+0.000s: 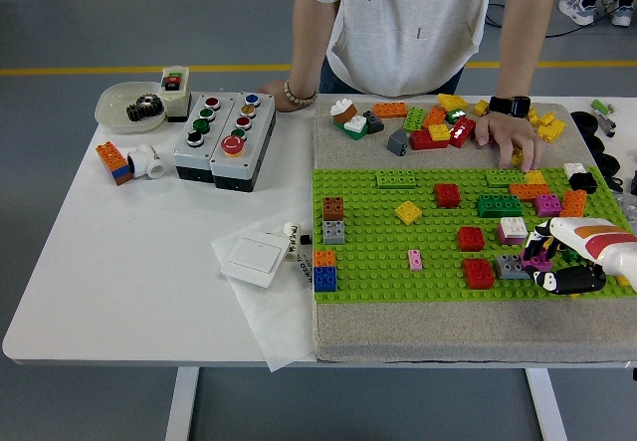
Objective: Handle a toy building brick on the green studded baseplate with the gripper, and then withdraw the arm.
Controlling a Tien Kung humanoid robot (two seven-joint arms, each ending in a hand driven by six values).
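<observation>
The right hand (569, 258) reaches in from the right edge over the green baseplate (398, 252), its fingers (557, 280) curled around a small purple brick (538, 257) sitting just right of a grey brick (513, 267). At the far side of the table (149, 262), a person's hand (510, 142) rests among loose bricks (428, 127)

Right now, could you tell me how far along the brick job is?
Done: the right robot hand has reached the baseplate's right edge. In hand: its fingers are at a purple brick beside the grey brick; whether they grip it is unclear. Left: finishing with the brick and withdrawing the arm. A person's hand rests on the far loose bricks.
</observation>
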